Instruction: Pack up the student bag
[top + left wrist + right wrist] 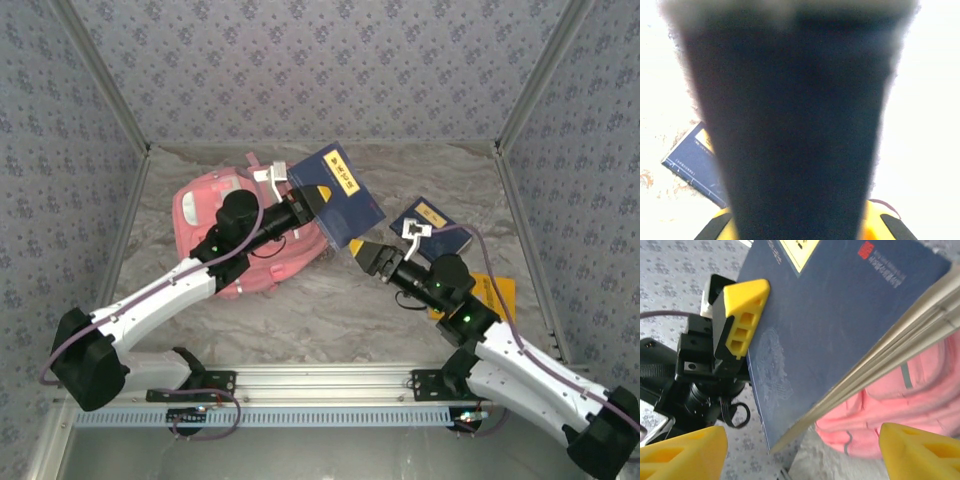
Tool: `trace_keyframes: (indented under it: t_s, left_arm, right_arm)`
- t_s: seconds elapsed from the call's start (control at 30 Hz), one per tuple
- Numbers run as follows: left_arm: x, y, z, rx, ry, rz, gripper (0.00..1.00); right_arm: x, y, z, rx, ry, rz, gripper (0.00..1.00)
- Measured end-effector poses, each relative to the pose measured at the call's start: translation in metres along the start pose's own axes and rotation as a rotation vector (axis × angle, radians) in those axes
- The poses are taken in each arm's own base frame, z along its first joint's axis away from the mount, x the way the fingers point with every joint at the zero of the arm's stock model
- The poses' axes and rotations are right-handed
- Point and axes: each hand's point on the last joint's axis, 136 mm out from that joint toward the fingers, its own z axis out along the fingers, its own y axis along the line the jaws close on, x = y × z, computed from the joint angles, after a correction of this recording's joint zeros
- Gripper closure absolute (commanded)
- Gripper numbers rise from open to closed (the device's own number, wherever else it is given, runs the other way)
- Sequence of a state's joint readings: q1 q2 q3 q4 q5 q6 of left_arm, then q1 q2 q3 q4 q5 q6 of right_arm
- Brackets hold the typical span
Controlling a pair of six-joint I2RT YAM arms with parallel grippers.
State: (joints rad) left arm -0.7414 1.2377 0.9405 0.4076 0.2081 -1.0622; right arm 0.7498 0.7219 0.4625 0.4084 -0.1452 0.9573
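- Pink fabric bag (205, 215) lies on the left half of the marbled tabletop (330, 310), partly under the left arm's forearm. I cannot tell whether its top opening is unzipped.
- Dark blue book (340, 195) is lifted off the tabletop, tilted, just past the bag's right edge. Its long axis runs from far-left to near-right, and its lower corner points towards the right arm.
- Left hand (306, 203) is clamped on the book's left edge, one yellow finger (742, 315) flat against the cover, so it carries the book alone.
- Right hand (362, 251) sits just beside the book's lower corner with its fingers spread wide and nothing between them; it touches neither book nor bag.
- Second blue book (432, 222) lies flat on the right, beside the right arm, with a yellow flat item (497, 290) partly under that arm.
- The bag lies left of and below the held book, and the left arm is much the nearer to it. In my judgement the book must swing leftwards and tip down, short edge first, into the bag's mouth.
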Motion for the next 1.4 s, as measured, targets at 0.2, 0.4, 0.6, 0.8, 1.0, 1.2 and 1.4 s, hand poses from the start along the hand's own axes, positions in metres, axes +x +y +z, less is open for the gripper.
trace_keyframes:
  t_s: [0.2, 0.4, 0.6, 0.8, 1.0, 1.2, 1.4]
  left_arm:
    - [-0.014, 0.004, -0.001, -0.016, -0.095, -0.048, 1.0]
    - [-0.018, 0.008, -0.002, -0.021, -0.132, -0.094, 1.0]
    - [-0.016, 0.008, -0.002, -0.014, -0.141, -0.114, 1.0]
    - [-0.011, 0.023, -0.004, -0.039, -0.148, -0.145, 1.0]
    - [-0.011, 0.022, -0.005, -0.034, -0.152, -0.147, 1.0]
    - [-0.012, 0.017, -0.008, -0.023, -0.158, -0.138, 1.0]
    - [-0.011, 0.016, -0.01, -0.029, -0.161, -0.112, 0.92]
  right_arm:
    - [0.005, 0.006, 0.021, -0.021, -0.049, -0.056, 0.17]
    - [-0.003, 0.003, 0.034, -0.021, -0.12, -0.073, 0.16]
    - [-0.008, 0.008, 0.04, -0.051, -0.155, -0.08, 0.17]
    - [-0.026, 0.007, 0.041, -0.047, -0.212, -0.07, 0.21]
    - [-0.044, -0.013, 0.054, -0.059, -0.268, 0.037, 0.44]
    - [-0.047, -0.008, 0.066, -0.133, -0.27, 0.129, 0.75]
    - [-0.051, -0.001, 0.065, -0.167, -0.28, 0.161, 1.0]
